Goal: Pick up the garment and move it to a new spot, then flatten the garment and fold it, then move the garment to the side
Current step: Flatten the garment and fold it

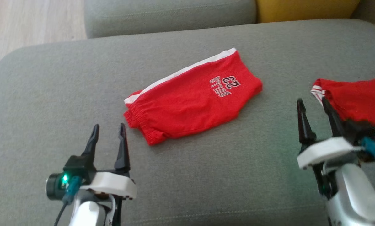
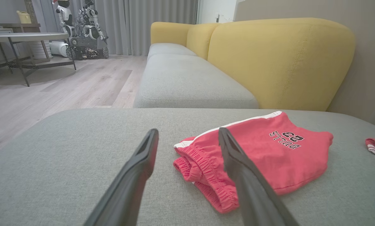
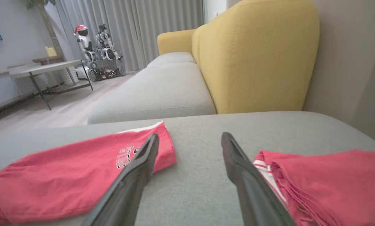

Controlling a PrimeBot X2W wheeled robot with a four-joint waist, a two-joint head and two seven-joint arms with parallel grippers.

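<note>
Left gripper spread, shorts diagonal, waistband nearest

**Two garments, two grippers**

Two red garments lie on one big grey cushion: the folded shorts and a second piece. There are two grippers, the left gripper and the right gripper, each with two dark fingers. Beyond are two more grey seats, three yellow backs and one round table.
</note>
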